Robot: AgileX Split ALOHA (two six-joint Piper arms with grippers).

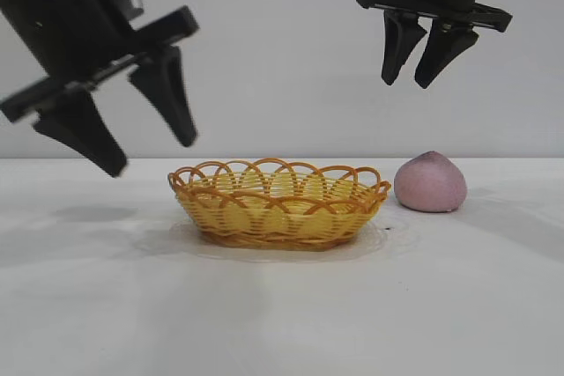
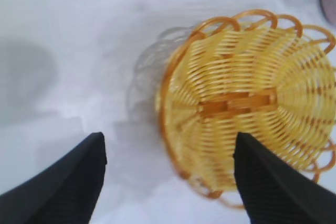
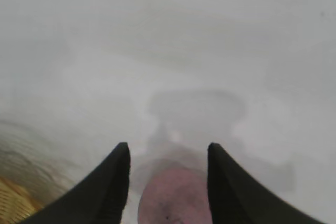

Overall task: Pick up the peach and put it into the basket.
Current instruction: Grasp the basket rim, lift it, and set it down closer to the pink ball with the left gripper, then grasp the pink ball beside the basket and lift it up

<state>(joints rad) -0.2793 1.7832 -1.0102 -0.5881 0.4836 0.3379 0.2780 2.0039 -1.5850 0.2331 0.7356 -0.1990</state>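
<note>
Wicker basket point(image 1: 280, 204); matt peach point(image 1: 430, 182)

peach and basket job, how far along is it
Nothing is done yet: the dusty-pink rounded peach sits on the white table beside the empty yellow-orange wicker basket. In hand: the right gripper hangs open above the peach. The left gripper hangs open near the basket. Left: grasp, lift, drop in basket.
</note>
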